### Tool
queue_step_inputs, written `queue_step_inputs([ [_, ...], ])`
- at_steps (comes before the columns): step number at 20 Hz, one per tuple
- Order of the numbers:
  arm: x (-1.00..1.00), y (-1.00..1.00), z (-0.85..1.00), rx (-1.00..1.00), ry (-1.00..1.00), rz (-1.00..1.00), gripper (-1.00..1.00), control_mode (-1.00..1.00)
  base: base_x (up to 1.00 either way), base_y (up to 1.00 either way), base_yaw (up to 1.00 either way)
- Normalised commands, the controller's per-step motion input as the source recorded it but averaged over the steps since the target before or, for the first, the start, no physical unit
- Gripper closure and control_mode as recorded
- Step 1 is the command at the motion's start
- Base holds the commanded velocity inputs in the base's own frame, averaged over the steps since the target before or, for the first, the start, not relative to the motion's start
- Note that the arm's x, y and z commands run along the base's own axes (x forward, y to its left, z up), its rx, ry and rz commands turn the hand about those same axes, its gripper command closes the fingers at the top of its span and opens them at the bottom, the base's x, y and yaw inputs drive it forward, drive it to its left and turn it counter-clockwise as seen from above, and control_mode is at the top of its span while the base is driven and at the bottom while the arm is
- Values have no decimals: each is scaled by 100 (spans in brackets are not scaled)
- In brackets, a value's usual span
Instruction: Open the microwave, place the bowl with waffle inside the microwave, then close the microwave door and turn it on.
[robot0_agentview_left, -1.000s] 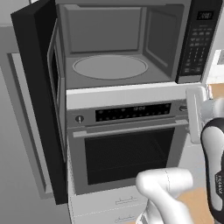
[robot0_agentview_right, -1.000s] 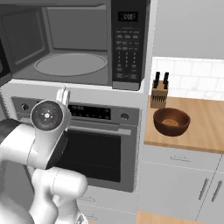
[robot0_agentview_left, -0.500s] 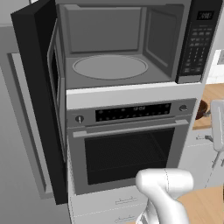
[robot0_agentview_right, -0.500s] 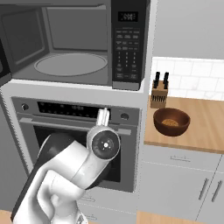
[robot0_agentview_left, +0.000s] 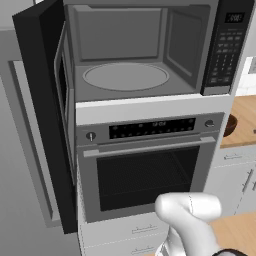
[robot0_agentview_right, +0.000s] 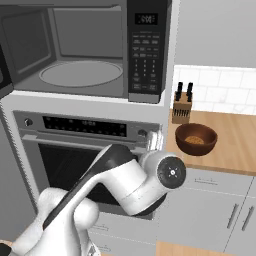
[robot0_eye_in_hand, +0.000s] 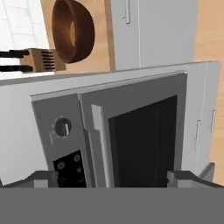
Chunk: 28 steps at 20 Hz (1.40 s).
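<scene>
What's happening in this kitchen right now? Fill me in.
A white robot arm is partway through a microwaving job. The microwave door already stands swung open, and the microwave has a bare turntable inside. The bowl, with something tan in it, sits on the wooden counter beside a knife block. The gripper is open, holds nothing and faces the oven below, with the bowl off to one side.

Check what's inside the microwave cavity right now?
The microwave stands open. Inside, only the pale round turntable on the grey cavity floor. The bowl sits on the wooden counter beside the knife block. The cavity's left front corner is hidden behind the microwave door.
</scene>
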Motion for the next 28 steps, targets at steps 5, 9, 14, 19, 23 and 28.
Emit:
queue_step_inputs([
  [5, 40, -56, 0, 0, 1, 8, -100, -100, 0, 0, 0],
  [9, 48, -33, -1, 0, -2, 10, -100, -100, 0, 0, 0],
  [14, 58, -9, -19, -3, -5, 16, -100, -100, 0, 0, 0],
  [19, 54, -15, -31, -8, -4, 17, -100, -100, 0, 0, 0],
  [23, 42, -40, -35, -7, 0, 8, -100, -100, 0, 0, 0],
  [28, 30, -50, -19, -2, 0, 2, -100, -100, 0, 0, 0],
])
